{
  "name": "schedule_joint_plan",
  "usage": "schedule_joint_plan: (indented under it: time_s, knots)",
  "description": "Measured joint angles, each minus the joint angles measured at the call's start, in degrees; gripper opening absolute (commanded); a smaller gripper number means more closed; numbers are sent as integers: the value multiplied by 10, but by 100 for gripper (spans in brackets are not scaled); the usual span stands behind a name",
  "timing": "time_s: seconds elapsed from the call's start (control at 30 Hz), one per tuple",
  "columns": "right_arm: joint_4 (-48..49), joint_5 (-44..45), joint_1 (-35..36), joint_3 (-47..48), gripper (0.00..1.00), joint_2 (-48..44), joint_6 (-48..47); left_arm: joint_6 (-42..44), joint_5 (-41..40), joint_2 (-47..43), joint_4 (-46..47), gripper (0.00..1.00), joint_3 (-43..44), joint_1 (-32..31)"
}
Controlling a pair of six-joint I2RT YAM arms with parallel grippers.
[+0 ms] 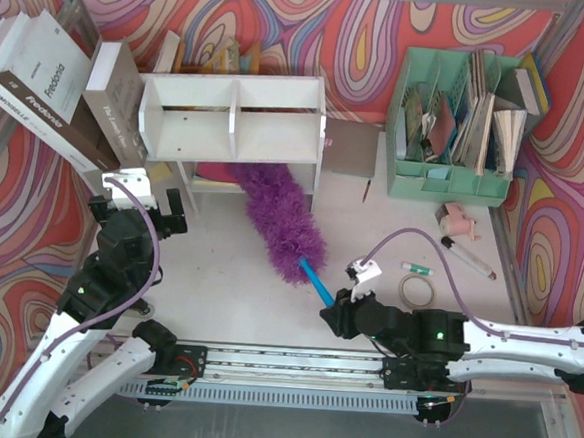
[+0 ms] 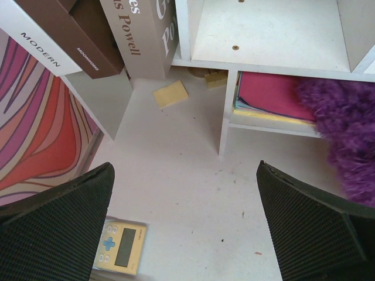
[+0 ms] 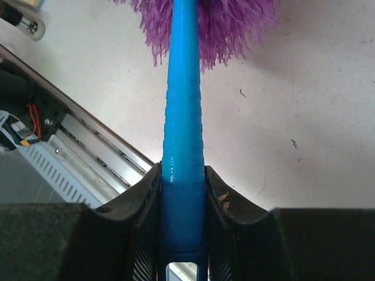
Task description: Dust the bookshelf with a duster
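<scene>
The white bookshelf stands at the back of the table. The duster lies slanted in front of it, its fluffy purple head reaching up to the lower tier and its blue handle pointing toward the near right. My right gripper is shut on the end of that handle, both pads pressed against it. My left gripper hangs open and empty over the table left of the shelf's lower tier. Purple fluff shows beside pink folders there.
Large books lean at the shelf's left. A mint-green file organizer holds papers at the back right. A tape roll, a tube and a pink item lie right. Below my left gripper lie a yellow calculator and a sticky pad.
</scene>
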Motion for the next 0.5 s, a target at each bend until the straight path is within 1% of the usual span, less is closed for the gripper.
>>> schedule_joint_plan:
  time_s: [0.1,0.2,0.3,0.43,0.5]
  knots:
    - [25,-10,0,0,0,40,-5,0,0,0,0,98,0,0]
    - [30,-9,0,0,0,49,-6,0,0,0,0,99,0,0]
    - [12,3,0,2,0,22,-1,0,0,0,0,99,0,0]
    - [-40,30,0,6,0,-42,21,0,0,0,0,99,0,0]
    - [-64,45,0,12,0,-60,34,0,0,1,0,98,0,1]
